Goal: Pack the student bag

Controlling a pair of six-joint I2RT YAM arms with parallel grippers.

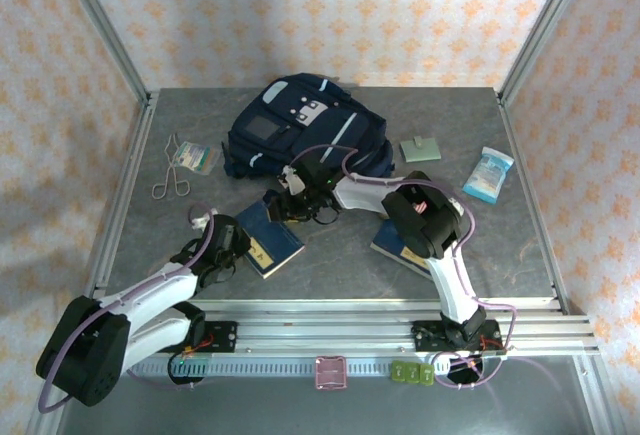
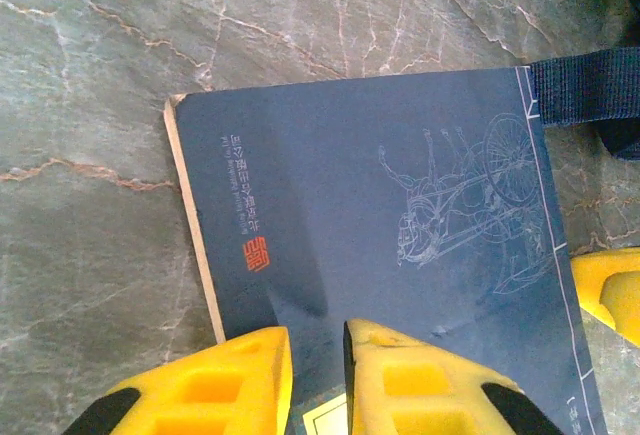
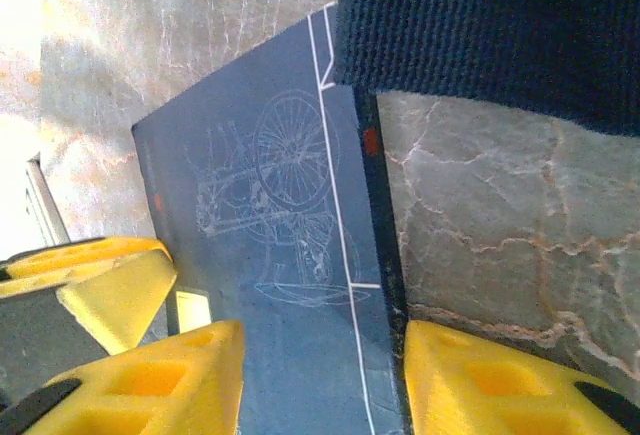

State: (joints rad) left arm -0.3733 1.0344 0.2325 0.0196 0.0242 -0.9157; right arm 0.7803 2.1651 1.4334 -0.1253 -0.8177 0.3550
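The student bag [image 1: 300,120] lies at the back middle of the table, navy with white patches and a mesh pocket. A dark strap [image 3: 480,25] of it reaches onto a flat blue book [image 1: 270,240] with a bicycle drawing [image 2: 460,200]. My left gripper [image 1: 232,245] sits over the book's near end. In the left wrist view the left gripper [image 2: 318,335] has its yellow fingers almost together, with nothing between them. My right gripper [image 1: 285,205] is at the book's far end. It stands open [image 3: 320,340], straddling the book's cover [image 3: 270,215] and dark edge.
Scissors [image 1: 170,170] and a small packet [image 1: 197,157] lie at the left. A green pouch [image 1: 420,147] and a pale blue tissue pack [image 1: 488,175] lie at the right. A second blue book [image 1: 392,247] sits under the right arm.
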